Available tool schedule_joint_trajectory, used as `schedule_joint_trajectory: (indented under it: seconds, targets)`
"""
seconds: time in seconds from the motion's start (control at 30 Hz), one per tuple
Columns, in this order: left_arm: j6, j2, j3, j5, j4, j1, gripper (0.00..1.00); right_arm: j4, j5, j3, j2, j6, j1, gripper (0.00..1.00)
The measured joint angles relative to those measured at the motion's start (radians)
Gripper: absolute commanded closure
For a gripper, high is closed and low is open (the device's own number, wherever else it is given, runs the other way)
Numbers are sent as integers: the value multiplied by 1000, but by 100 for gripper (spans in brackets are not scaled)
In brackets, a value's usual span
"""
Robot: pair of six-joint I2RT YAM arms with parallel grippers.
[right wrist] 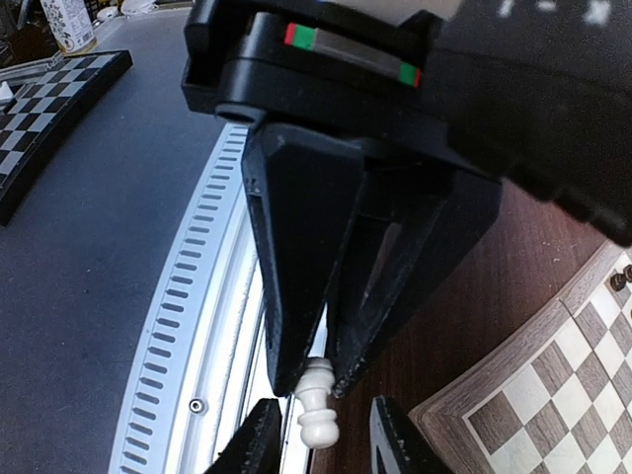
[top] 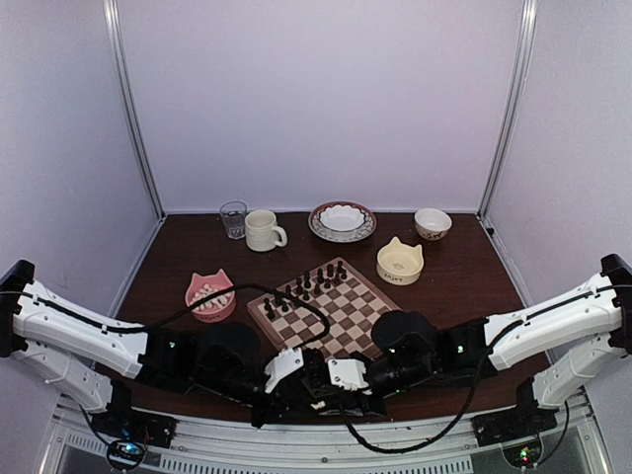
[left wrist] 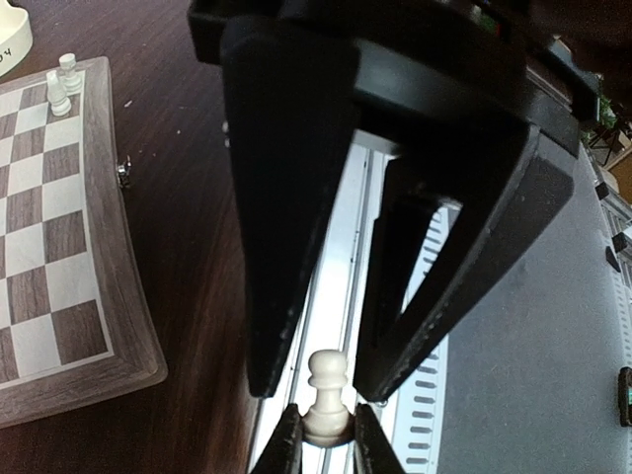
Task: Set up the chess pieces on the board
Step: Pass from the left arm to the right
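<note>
A cream-white pawn (left wrist: 326,400) hangs over the table's near edge. My left gripper (right wrist: 314,385) is shut on its base, and its head (right wrist: 318,427) sticks out towards the right gripper. My right gripper (left wrist: 318,387) is open, with its fingertips on either side of the pawn's head and not touching it. In the top view both grippers meet at the front (top: 318,385). The board (top: 341,314) lies mid-table with dark pieces (top: 318,281) along its far side. Two white pieces (left wrist: 61,84) stand on a board corner. More white pieces fill a pink cat bowl (top: 210,296).
A glass (top: 233,218), a cream mug (top: 263,231), a patterned plate holding a white bowl (top: 342,221), a small bowl (top: 433,223) and a yellow cat bowl (top: 400,262) stand at the back. A metal rail (right wrist: 212,326) runs along the near edge.
</note>
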Motion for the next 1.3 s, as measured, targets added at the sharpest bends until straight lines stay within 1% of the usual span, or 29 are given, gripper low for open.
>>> schedule_joint_trajectory:
  seconds: [0.03, 0.13, 0.2, 0.27, 0.3, 0.33, 0.4, 0.43, 0.47, 0.5, 0.73, 0.9, 1.0, 1.1, 1.17, 1.2, 1.3]
  targets:
    - [0, 0, 0, 0, 1, 0, 84, -6, -6, 0, 0, -2, 0, 65]
    - [0, -5, 0, 0, 1, 0, 85, -14, -21, 0, 0, -1, 2, 72]
    - [0, -11, 0, 0, 2, 0, 84, -18, -26, 0, 0, 1, 2, 75]
    - [0, -18, 0, 0, 2, 0, 84, -19, -28, 0, 0, 0, 2, 83]
    - [0, -23, -1, 0, 2, 0, 85, -21, -29, 0, 0, 0, 2, 86]
    - [0, -27, -2, 1, 1, 0, 84, -21, -28, 0, 0, 1, 2, 86]
    - [0, -33, -3, 2, 1, 0, 84, -22, -31, 1, 0, 3, 2, 85]
    - [0, -34, -4, 2, 0, 0, 84, -22, -32, 1, 0, 2, 2, 80]
    - [0, -34, -4, 2, 1, 0, 84, -21, -32, 1, 0, 2, 2, 73]
    - [0, -35, -4, 2, 1, 0, 84, -21, -32, 1, 0, 6, 2, 70]
    - [0, -35, -4, 2, 1, 0, 84, -15, -36, 1, -3, 7, 2, 71]
    - [0, -35, -4, 2, 1, 0, 84, -13, -42, 1, -13, 11, 2, 78]
    - [0, -35, -4, 3, 1, 0, 84, -11, -43, 1, -15, 14, 2, 80]
    - [0, -35, -4, 4, 1, 0, 84, -10, -43, 1, -16, 20, 2, 93]
    - [2, -35, -4, 8, 0, 0, 84, -14, -45, 1, -16, 23, 2, 97]
    - [3, -35, -4, 8, -1, 0, 83, -15, -47, 1, -16, 25, 2, 97]
    - [3, -35, -5, 7, 0, 0, 72, -14, -46, 1, -16, 24, 2, 100]
